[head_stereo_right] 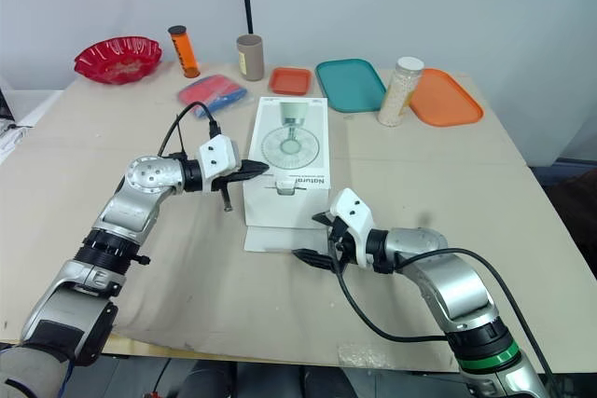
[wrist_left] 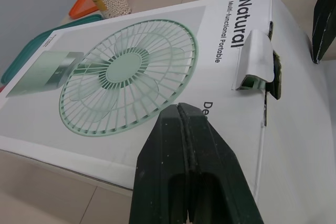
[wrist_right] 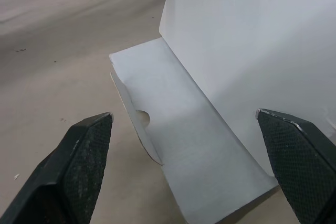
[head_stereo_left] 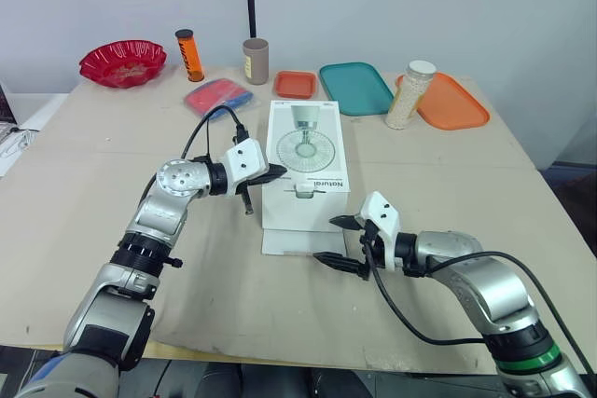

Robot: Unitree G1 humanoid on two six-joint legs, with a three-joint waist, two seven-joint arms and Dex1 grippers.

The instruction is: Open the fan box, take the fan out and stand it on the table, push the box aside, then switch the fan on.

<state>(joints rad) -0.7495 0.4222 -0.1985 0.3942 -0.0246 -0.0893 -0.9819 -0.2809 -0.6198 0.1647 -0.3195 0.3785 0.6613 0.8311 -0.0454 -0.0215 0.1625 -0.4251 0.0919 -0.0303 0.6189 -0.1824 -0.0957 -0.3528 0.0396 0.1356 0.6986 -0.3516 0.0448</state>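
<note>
White card box (head_stereo_left: 308,160) lies flat mid-table, fan picture up, long sides running from the near edge toward the far edge. Its front flap (head_stereo_left: 298,241) is folded down flat on the table (head_stereo_left: 448,184), pointing at the near edge. A small white tab (head_stereo_left: 303,192) sticks up at the top's near rim.

My L arm comes up from the near-L corner w/ the elbow bent and the wrist turned inward. L gripper (head_stereo_left: 270,174) is level and aims at the box's L side near the front. Its fingers (wrist_left: 184,171) are pressed together, gripping nothing. The tips sit over the box's top L edge; can't tell if they touch.

My R arm comes in from the near-R corner w/ the forearm low across the table. R gripper (head_stereo_left: 326,240) points L at the flap's R end. It is spread wide and holds nothing, w/ one finger (wrist_right: 84,150) each side of the flap's width in the R wrist view.

Bare tabletop lies L and R of the box, out to both side edges.

Along the far edge, L to R: red bowl (head_stereo_left: 122,62), orange bottle (head_stereo_left: 190,54), cup (head_stereo_left: 256,61), small orange tray (head_stereo_left: 296,84), teal tray (head_stereo_left: 355,88), jar (head_stereo_left: 410,95), big orange tray (head_stereo_left: 452,102). A blue-red pack (head_stereo_left: 218,97) lies just off the box's far-L corner.
</note>
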